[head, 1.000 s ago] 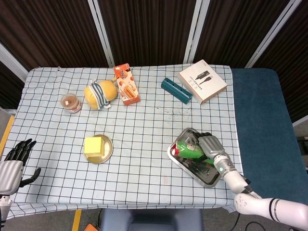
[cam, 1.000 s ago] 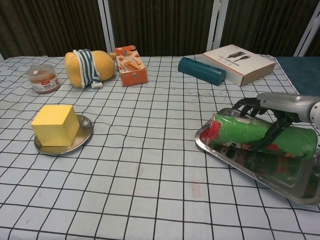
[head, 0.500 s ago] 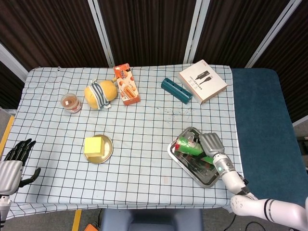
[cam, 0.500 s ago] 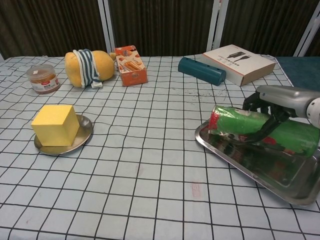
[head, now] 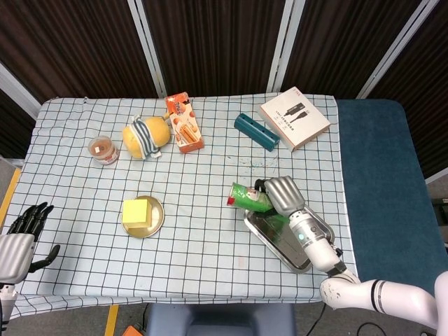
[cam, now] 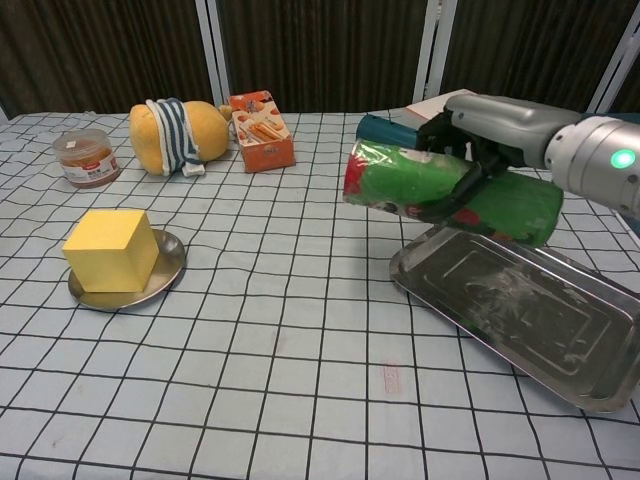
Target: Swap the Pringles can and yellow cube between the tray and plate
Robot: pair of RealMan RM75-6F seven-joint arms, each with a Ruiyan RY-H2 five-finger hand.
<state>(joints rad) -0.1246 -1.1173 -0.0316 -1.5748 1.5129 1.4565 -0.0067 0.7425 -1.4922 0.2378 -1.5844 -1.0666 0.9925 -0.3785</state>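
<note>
Left hand (head: 22, 234) at near left edge of the surface (head: 203, 238), over the checked cloth, fingers apart, holding nothing; seen in head view only.

Tray (cam: 520, 315), steel, near right, bare inside. Its near corner points toward the front edge.

Right hand (cam: 500, 125) above the tray's far end, fingers wrapped around the can (cam: 445, 190). Can lies roughly level in the grip, lifted clear of the tray, its red end pointing left past the tray's left rim. In head view the can (head: 248, 197) hangs over the cloth just beyond the tray's (head: 280, 245) far corner, right hand (head: 280, 194) over its right part.

Plate (cam: 165, 270), small, metal, near left, well apart from the tray. Cube (cam: 110, 250) sits on it, upright, covering most of the plate.

Far half of the surface, left to right: jar (cam: 85, 158) with red label; yellow plush (cam: 178, 135) with striped band, just beside the jar; orange snack box (cam: 262, 130) next to the plush; teal case (head: 256, 131); white box (head: 294, 117) at the far right, near the teal case.
</note>
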